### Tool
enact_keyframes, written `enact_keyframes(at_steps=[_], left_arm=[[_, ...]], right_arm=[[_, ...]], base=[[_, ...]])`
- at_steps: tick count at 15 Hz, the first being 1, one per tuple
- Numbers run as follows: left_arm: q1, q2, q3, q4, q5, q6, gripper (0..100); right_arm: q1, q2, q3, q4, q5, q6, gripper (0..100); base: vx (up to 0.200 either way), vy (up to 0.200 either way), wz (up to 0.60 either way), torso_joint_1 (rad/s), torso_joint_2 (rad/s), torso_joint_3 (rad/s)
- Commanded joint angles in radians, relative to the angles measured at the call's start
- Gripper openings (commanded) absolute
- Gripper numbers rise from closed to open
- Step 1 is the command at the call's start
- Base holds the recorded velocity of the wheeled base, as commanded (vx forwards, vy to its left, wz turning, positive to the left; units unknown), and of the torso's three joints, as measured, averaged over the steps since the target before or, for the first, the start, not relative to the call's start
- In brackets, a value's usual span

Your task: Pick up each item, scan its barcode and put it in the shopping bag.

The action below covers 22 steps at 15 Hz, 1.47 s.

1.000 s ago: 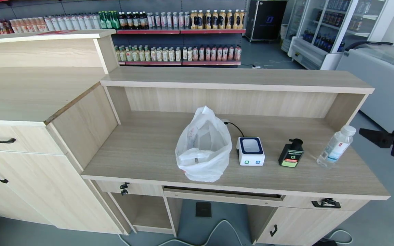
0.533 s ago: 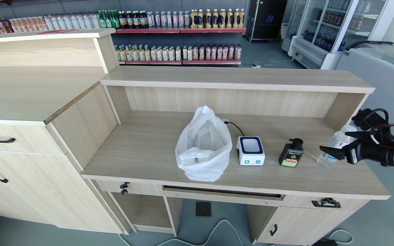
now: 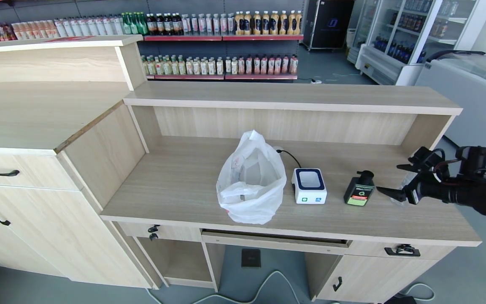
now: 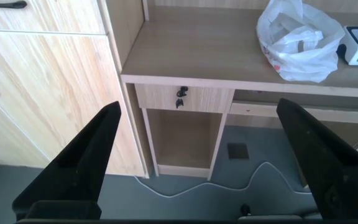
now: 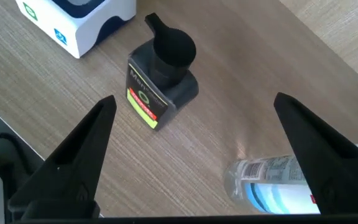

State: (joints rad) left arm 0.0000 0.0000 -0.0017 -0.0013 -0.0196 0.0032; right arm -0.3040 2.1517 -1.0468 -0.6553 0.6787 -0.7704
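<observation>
Right gripper (image 3: 388, 178): held wide open above the right part of the counter (image 3: 175, 185), nothing gripped; its two dark fingers (image 5: 67, 165) are spread over the two bottles.
Water bottle (image 5: 278, 177): a clear bottle with a white and blue label, seen on the counter under the spread fingers, close to one finger and not touched by it; in the head view it is largely covered by the right gripper.
Dark pump bottle (image 3: 359, 192): stood upright on the counter just left of the right gripper, apart from the fingers; a green and red label is carried on its front, a black pump on top.
Scanner (image 3: 309, 186): a white box with a dark blue window, placed just left of the dark pump bottle and near it, not touching; a black cable (image 3: 291, 158) is led from it behind the bag.
Shopping bag (image 3: 251, 185): a white plastic bag, stood open-mouthed at the middle of the counter, just beside the scanner on its left.
Left gripper (image 4: 199, 104): held wide open, empty, low in front of the counter and well apart from the bag, with the grey floor below it.
Keys (image 4: 180, 98): hung from the lock of the small drawer under the counter's left end.
Cabinet (image 3: 23, 198): joined to the counter's left side, fitted with black handles.
Shelves (image 3: 222, 40): lined with rows of drink bottles behind the counter.
</observation>
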Motion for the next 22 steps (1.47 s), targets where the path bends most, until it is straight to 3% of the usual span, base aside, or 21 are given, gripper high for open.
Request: enact_keyframes(at_steps=[1, 22], left_arm=[[0.0, 0.0, 0.0, 0.0, 0.0, 0.0, 100], [0.0, 0.0, 0.0, 0.0, 0.0, 0.0, 100]], right_arm=[[0.002, 0.074, -0.01, 0.0, 0.019, -0.035, 100], [0.16, 0.369, -0.298, -0.018, 0.064, -0.055, 100]], base=[[0.0, 0.0, 0.0, 0.0, 0.0, 0.0], [0.0, 0.0, 0.0, 0.0, 0.0, 0.0]])
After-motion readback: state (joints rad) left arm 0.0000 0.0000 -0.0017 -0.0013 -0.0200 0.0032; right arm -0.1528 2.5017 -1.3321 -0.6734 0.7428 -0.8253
